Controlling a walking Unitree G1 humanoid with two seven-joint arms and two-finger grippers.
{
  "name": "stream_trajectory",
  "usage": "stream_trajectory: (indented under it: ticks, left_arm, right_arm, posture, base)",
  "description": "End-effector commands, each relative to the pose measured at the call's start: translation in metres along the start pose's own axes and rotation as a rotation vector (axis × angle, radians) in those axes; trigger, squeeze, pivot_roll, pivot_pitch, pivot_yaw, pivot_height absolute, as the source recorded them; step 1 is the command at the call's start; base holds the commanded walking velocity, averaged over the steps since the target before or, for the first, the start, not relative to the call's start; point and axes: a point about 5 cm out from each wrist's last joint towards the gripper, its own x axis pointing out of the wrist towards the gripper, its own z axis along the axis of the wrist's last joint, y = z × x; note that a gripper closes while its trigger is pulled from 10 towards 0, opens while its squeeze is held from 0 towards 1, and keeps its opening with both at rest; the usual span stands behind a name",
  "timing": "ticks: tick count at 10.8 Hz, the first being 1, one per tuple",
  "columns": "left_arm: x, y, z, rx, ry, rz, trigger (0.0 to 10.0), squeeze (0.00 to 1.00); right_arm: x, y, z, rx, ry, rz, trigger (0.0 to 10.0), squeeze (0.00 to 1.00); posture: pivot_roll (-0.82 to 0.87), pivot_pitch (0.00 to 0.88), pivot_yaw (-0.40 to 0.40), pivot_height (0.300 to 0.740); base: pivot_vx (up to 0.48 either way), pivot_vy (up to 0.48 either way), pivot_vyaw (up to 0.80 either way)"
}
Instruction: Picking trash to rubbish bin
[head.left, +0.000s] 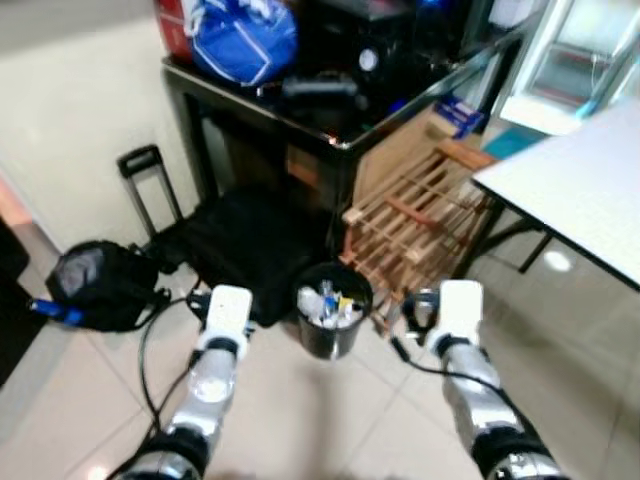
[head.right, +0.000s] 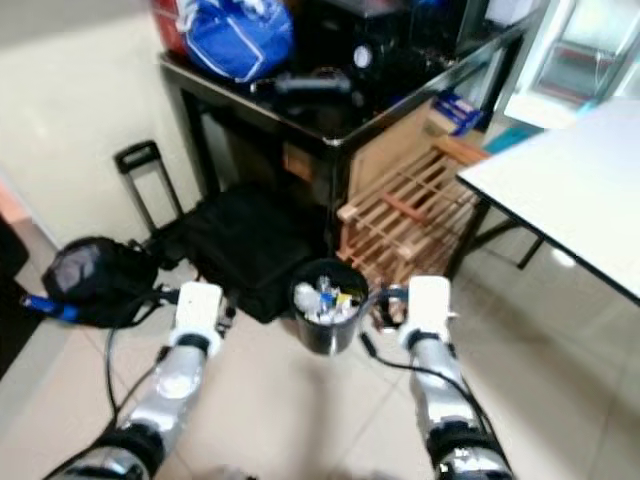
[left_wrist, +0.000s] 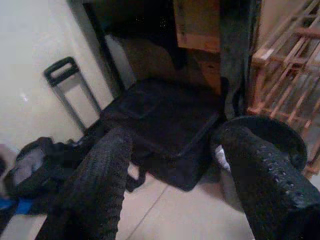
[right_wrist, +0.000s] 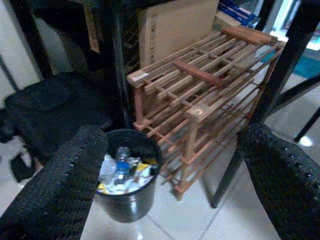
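Two silver robot arms reach fwd over a pale tiled floor (head.left: 300, 420), w/ a small round black plastic rubbish bin (head.left: 333, 310) standing on the tiles between them. Bin is upright & filled near the rim w/ mixed trash (right_wrist: 121, 172): white scraps, a clear bottle, bits of yellow.

Left gripper (left_wrist: 175, 165) hangs just left of the bin, near but not touching; its two long black textured fingers (left_wrist: 102, 185) are spread wide w/ nothing between them. Right gripper (right_wrist: 175, 170) hangs just right of the bin, fingers (right_wrist: 67, 185) likewise spread wide & empty. Bin shows between the right fingers in the right wrist view, and beside the far finger in the left wrist view.

Behind the bin, a black soft suitcase (head.left: 245, 250) lies flat on the floor, its telescopic pull handle (head.left: 145, 185) raised against the cream wall (head.left: 80, 120). Left of that, a black backpack (head.left: 95, 285) slumps on the tiles, something blue at its edge. Right of the bin, touching or nearly so, a slatted wooden rack (head.left: 415, 225) stands upright, w/ a brown cardboard box (right_wrist: 175, 25) behind it.

Above, a black glossy-topped table (head.left: 300, 115) holds a blue cloth bag (head.left: 243, 38) & dark equipment, too blurred to identify. At right, corner of a white tabletop (head.left: 580, 190) on dark legs juts in.
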Motion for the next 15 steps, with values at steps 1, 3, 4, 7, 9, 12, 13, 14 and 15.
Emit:
stream_trajectory:
  ticks: [1,3,4,7,9,12,13,14,15]
  left_arm:
    - [-0.0011,-0.0039,-0.0018,-0.002,0.010,-0.006,10.0,0.00]
    - [-0.0009,-0.0037,-0.0016,-0.002,0.010,-0.005,10.0,0.00]
    - [-0.0009,-0.0033,-0.0015,-0.002,0.009,-0.005,10.0,0.00]
    - [-0.0013,-0.0034,-0.0021,0.000,0.011,-0.007,10.0,0.00]
    - [-0.0010,-0.0039,-0.0032,0.009,0.023,-0.008,10.0,0.00]
    - [-0.0008,-0.0042,-0.0029,0.007,0.023,-0.002,10.0,0.00]
    - [-0.0010,-0.0044,-0.0030,0.008,0.023,-0.001,10.0,0.00]
    - [-0.0013,-0.0044,-0.0034,0.008,0.024,0.000,10.0,0.00]
    - [-0.0016,-0.0043,-0.0039,0.008,0.025,0.000,10.0,0.00]
  right_arm:
    - [-0.0012,-0.0055,-0.0010,-0.008,0.002,-0.010,10.0,0.00]
    - [-0.0011,-0.0053,-0.0008,-0.007,0.000,-0.010,10.0,0.00]
    - [-0.0010,-0.0049,-0.0007,-0.007,0.000,-0.009,10.0,0.00]
    - [-0.0012,-0.0040,-0.0008,-0.006,-0.001,-0.010,10.0,0.00]
    - [-0.0010,-0.0042,-0.0007,-0.005,-0.001,-0.010,10.0,0.00]
    - [-0.0008,-0.0049,-0.0006,-0.003,0.000,-0.008,10.0,0.00]
    - [-0.0009,-0.0050,-0.0009,-0.002,0.000,-0.009,10.0,0.00]
    - [-0.0012,-0.0051,-0.0012,-0.001,0.000,-0.009,10.0,0.00]
    - [-0.0014,-0.0050,-0.0016,0.000,0.001,-0.008,10.0,0.00]
  posture:
    - [-0.04,0.063,0.025,0.740]
    - [-0.04,0.064,0.025,0.740]
    - [-0.04,0.066,0.025,0.740]
    - [-0.04,0.068,0.025,0.740]
    - [-0.04,0.067,0.026,0.740]
    - [-0.04,0.060,0.024,0.740]
    - [-0.04,0.056,0.025,0.740]
    - [-0.04,0.054,0.025,0.740]
    - [-0.04,0.052,0.026,0.740]
  base:
    - [-0.247,0.000,0.00]
    - [-0.247,0.000,0.00]
    - [-0.247,0.000,0.00]
    - [-0.249,0.000,0.00]
    - [0.000,0.000,0.00]
    - [0.000,0.000,0.00]
    - [0.000,0.000,0.00]
    - [0.000,0.000,0.00]
    - [0.000,0.000,0.00]
